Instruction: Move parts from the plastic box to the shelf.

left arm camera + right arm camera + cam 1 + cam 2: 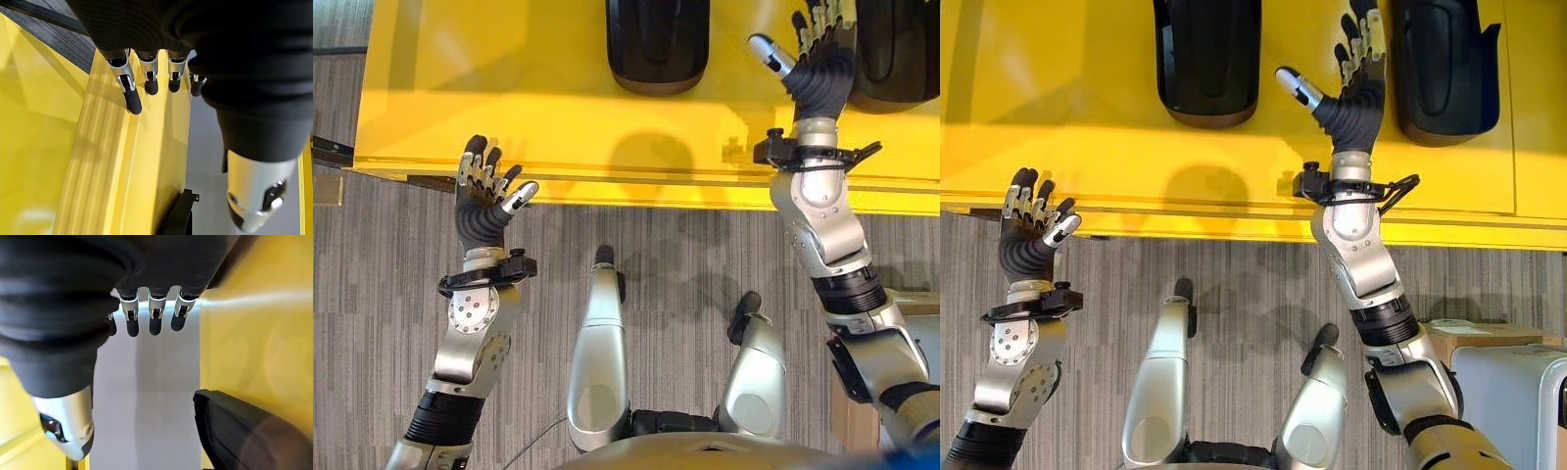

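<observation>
- Where the yellow shelf [558, 117] spans the far side, two black parts [1207, 59] [1442, 69] lie on it, apart from each other.
- Left hand [481, 201] hovers at the shelf's near edge, fingers relaxed, holding nothing.
- Right hand [1356, 83] reaches over the shelf between the two parts, fingers spread, empty.

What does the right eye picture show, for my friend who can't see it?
The robot's right hand reaches open over a yellow shelf, between two black parts. Its left hand hovers open at the shelf's front edge.
</observation>
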Robot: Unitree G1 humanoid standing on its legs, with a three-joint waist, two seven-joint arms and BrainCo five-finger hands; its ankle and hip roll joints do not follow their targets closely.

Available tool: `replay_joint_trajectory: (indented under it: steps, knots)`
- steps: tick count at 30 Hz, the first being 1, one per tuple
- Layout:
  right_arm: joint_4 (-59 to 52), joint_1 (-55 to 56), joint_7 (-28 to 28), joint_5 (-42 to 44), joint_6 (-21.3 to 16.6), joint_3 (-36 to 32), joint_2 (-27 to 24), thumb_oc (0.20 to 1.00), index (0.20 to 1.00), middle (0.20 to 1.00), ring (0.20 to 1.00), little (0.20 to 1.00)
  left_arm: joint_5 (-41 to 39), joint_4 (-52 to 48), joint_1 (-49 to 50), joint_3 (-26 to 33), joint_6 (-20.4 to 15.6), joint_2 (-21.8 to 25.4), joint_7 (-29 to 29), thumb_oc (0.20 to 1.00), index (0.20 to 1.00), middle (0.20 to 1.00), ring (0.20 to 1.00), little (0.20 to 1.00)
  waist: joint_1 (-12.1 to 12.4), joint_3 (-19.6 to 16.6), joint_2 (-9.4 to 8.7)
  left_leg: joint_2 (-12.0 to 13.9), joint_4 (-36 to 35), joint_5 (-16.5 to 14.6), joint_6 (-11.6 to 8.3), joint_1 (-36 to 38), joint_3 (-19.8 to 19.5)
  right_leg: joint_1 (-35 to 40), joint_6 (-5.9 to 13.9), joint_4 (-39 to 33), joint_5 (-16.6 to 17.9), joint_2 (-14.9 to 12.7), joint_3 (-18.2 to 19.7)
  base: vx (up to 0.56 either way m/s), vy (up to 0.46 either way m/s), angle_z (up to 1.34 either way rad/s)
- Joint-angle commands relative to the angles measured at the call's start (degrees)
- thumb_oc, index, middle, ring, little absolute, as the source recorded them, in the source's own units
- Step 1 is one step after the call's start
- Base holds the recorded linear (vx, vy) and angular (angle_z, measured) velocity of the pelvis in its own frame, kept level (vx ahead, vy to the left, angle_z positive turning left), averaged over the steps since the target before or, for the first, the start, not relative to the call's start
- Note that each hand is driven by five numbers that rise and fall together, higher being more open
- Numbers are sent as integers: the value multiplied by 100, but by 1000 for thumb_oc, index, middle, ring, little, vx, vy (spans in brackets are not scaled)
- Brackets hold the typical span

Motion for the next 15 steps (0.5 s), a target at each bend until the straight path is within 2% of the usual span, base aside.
replay_joint_trajectory:
  steps: [1,2,3,4,11,15]
  knots:
    - [-576,322,435,172,-532,-334,61,1000,1000,1000,1000,1000,191,-509,235,136,-193,28,-84,1000,1000,1000,1000,1000,-35,-187,68,114,-637,375,114,403,223,-15,-221,939,-516,-67,212,-59,20,-3]
    - [-692,489,558,208,-554,-348,52,1000,1000,1000,1000,1000,191,-515,261,176,-186,6,-102,1000,1000,1000,1000,1000,-57,-209,86,123,-766,561,147,436,242,5,-257,837,-371,-52,191,22,-4,-4]
    - [-699,506,561,210,-549,-346,54,1000,1000,1000,1000,1000,192,-514,273,173,-184,5,-102,1000,1000,1000,1000,1000,-56,-223,74,133,-730,406,100,506,229,77,-219,868,-502,-48,204,-41,6,-4]
    - [-831,903,823,404,-588,-347,69,1000,1000,1000,1000,1000,196,-590,331,255,-191,3,-178,1000,1000,1000,1000,1000,-99,-279,95,171,-952,629,127,614,253,158,-239,677,-328,-8,173,46,-32,-6]
    - [-1252,2365,1662,790,-557,-547,12,1000,1000,1000,1000,1000,143,-886,697,680,-276,-116,-472,1000,1000,1000,1000,1000,-352,-579,185,381,-1918,1017,41,1462,338,846,-162,-141,-134,194,74,46,-36,-9]
    - [-1260,2376,1663,791,-554,-547,12,1000,1000,1000,1000,1000,142,-890,706,680,-275,-117,-474,1000,1000,1000,1000,1000,-352,-574,187,384,-1942,1028,39,1488,342,869,-164,-159,-127,198,69,38,-41,-13]
